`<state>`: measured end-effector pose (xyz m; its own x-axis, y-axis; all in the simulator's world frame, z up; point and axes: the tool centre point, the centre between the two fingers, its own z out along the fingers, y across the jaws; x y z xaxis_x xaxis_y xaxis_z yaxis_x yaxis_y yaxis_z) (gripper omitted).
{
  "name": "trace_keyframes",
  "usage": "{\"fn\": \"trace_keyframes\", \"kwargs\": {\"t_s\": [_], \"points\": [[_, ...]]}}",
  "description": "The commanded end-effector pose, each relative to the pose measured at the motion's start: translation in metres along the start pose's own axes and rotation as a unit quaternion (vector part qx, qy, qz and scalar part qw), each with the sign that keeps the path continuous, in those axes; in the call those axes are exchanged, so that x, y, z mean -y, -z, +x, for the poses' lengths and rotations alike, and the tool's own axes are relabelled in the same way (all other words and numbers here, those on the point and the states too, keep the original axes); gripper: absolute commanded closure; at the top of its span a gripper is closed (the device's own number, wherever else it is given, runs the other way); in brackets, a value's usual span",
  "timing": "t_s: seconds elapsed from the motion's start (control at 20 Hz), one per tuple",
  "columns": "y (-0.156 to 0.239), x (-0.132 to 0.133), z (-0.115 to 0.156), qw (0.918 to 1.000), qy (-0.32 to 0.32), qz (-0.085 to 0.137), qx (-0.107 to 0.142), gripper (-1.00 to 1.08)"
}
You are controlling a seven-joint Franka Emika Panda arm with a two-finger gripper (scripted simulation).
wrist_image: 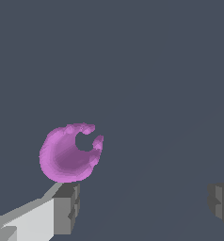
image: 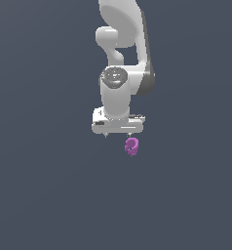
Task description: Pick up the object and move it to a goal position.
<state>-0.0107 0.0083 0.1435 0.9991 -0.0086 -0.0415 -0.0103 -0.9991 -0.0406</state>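
Observation:
The object [image: 131, 146] is a tiny bright purple, lumpy, ring-like piece on the dark grey ground. In the exterior view it lies just below my white gripper [image: 117, 135], under the fingertip on the exterior view's right. In the wrist view the object [wrist_image: 69, 153] sits right past the tip of one grey finger [wrist_image: 67, 209]. The other finger [wrist_image: 221, 203] is far off at the frame's edge. My gripper [wrist_image: 144, 204] is open wide and holds nothing. The object is not between the fingers.
The white arm [image: 122, 44] reaches down from the top of the exterior view. Plain dark grey ground [image: 49, 195] lies all around. No goal marker shows.

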Motion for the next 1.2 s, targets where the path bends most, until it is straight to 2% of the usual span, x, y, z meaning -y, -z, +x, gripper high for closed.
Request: {"fn": "trace_keyframes", "kwargs": {"t_s": [0.0,0.35,0.85,1.15], "points": [[0.0,0.002,0.0,1.0,-0.002,-0.001,-0.001,-0.92],[-0.008,0.018,0.003,0.9998,-0.018,-0.006,-0.005,-0.92],[-0.024,0.056,0.007,0.9981,-0.057,-0.016,-0.018,-0.92],[-0.029,0.068,0.007,0.9973,-0.068,-0.019,-0.022,-0.92]]}}
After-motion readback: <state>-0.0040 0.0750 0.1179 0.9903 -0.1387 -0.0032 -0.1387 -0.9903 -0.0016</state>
